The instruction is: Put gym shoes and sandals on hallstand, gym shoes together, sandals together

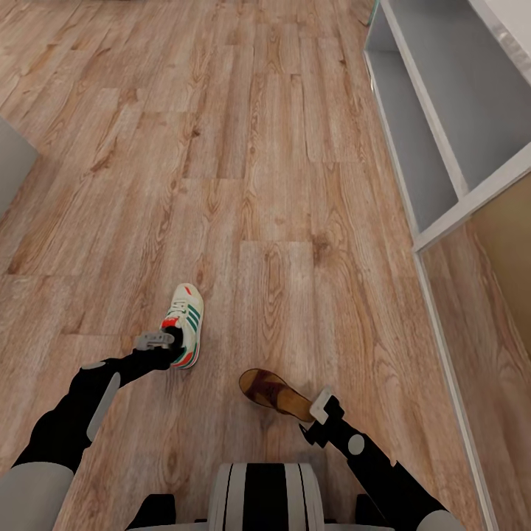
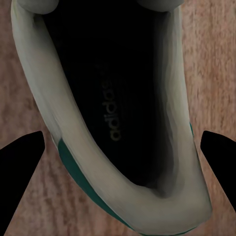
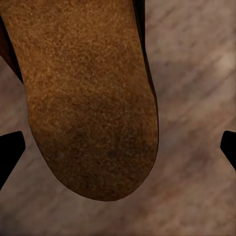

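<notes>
One white gym shoe (image 1: 187, 322) with green stripes is held just above the wood corridor floor (image 1: 243, 184), toe pointing away from me. My left gripper (image 1: 175, 345) grips it at the heel. In the left wrist view the gripper (image 2: 123, 136) is closed on the heel, its black fingers (image 2: 19, 169) standing on either side of the shoe's dark opening (image 2: 113, 98). A brown sandal (image 1: 274, 393) lies to the shoe's right. My right gripper (image 1: 310, 419) is at its heel end, open (image 3: 119, 140), fingertips (image 3: 10, 150) apart beside the tan insole (image 3: 88, 98). The grey hallstand (image 1: 442, 125) stands at the far right.
The hallstand's open shelves face the floor, and a beige wall (image 1: 509, 243) with a pale baseboard runs on past it on the right. A grey object (image 1: 11, 166) juts in at the left edge. My trunk (image 1: 265, 494) is at the bottom centre.
</notes>
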### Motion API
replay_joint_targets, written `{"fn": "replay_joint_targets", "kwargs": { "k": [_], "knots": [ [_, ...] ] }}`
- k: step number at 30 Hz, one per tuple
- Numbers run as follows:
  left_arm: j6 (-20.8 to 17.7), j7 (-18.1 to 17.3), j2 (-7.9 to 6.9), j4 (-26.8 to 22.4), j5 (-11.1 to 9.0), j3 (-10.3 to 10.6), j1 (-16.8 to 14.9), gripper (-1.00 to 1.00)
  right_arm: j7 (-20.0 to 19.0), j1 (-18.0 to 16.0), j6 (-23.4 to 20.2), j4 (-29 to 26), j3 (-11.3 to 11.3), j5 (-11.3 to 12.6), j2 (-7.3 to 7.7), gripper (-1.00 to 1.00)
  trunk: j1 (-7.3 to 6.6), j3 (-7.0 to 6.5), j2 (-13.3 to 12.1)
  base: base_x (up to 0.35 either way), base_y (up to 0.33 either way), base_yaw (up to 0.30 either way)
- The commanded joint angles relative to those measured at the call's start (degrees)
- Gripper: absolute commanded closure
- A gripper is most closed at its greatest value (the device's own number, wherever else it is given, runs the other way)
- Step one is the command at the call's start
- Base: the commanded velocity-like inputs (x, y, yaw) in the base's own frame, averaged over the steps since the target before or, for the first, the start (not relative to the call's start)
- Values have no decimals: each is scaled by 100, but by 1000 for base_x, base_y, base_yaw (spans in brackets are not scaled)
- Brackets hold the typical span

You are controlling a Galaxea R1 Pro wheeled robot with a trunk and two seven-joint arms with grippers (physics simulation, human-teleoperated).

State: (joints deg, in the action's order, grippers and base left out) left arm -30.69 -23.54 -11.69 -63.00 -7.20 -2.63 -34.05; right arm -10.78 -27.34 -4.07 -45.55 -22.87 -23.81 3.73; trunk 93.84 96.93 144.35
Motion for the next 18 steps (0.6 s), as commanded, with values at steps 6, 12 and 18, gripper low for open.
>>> {"fn": "replay_joint_targets", "kwargs": {
  "k": [6,12,18],
  "knots": [
    [-42,-1,0,68,60,-9,3,100,-15,0,-40,-15,-14,-53,5,-100,0,3,1,61,54,0],
    [-38,-1,0,68,55,-9,1,100,-15,-2,-39,-15,-13,-53,5,-100,0,3,1,33,34,0],
    [-34,-1,0,68,52,-9,2,100,-12,0,-34,-13,-12,-53,5,-100,0,3,1,3,4,0]
  ]
}}
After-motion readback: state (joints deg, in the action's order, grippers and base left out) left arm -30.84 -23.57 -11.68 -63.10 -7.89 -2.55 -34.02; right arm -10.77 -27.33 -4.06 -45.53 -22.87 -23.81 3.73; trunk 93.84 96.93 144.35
